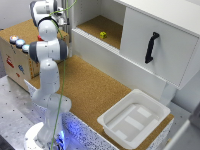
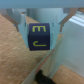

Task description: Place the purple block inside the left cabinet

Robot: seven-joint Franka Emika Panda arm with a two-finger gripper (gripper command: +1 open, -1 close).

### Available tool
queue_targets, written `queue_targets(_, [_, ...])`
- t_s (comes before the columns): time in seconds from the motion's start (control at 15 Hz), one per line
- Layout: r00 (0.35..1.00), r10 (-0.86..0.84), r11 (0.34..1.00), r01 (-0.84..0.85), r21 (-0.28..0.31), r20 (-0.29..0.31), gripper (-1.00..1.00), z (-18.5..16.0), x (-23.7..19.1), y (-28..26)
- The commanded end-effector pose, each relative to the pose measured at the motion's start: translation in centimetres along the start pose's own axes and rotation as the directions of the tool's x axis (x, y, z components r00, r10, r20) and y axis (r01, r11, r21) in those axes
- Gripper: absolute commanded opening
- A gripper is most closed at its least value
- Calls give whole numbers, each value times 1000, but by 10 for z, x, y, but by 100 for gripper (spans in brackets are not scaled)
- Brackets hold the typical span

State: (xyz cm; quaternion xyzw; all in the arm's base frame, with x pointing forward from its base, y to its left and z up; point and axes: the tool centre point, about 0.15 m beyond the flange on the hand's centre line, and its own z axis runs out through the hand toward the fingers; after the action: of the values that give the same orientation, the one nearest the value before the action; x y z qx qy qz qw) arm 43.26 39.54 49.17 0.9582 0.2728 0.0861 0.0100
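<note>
In the wrist view my gripper [image 2: 40, 34] is shut on the purple block [image 2: 39, 37], a dark purple cube with yellow letters, held between both fingers [image 2: 20, 30] above cork and a white edge [image 2: 54, 59]. In the exterior view the gripper [image 1: 63, 19] is high at the exterior view's left, just outside the left cabinet [image 1: 90, 25]. That cabinet is an open compartment with white walls and a cork-brown floor. The block itself does not show in the exterior view.
A small yellow block [image 1: 103, 35] lies on the compartment floor. The white door with a black handle [image 1: 151, 47] is closed. A white tray [image 1: 134, 117] sits on the cork table. A cardboard box [image 1: 17, 50] with coloured buttons stands beside the arm. A green cable [image 1: 63, 75] hangs down.
</note>
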Motion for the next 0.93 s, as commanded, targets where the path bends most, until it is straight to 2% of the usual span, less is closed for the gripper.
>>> queue_targets(0.0, [958,279,958,-274,88,-60,-100,5,-9,80])
queue_targets(0.2, [884,464,884,-456,106,-63,-100,15,-4,133])
queue_targets(0.47, [771,634,773,-629,81,-56,-100,30,13,154])
queue_targets(0.6, [769,634,773,-629,85,-82,-100,26,35,145])
queue_targets(0.73, [774,629,777,-626,63,-75,-100,25,58,142])
queue_targets(0.87, [778,626,779,-621,85,-51,-100,20,76,151])
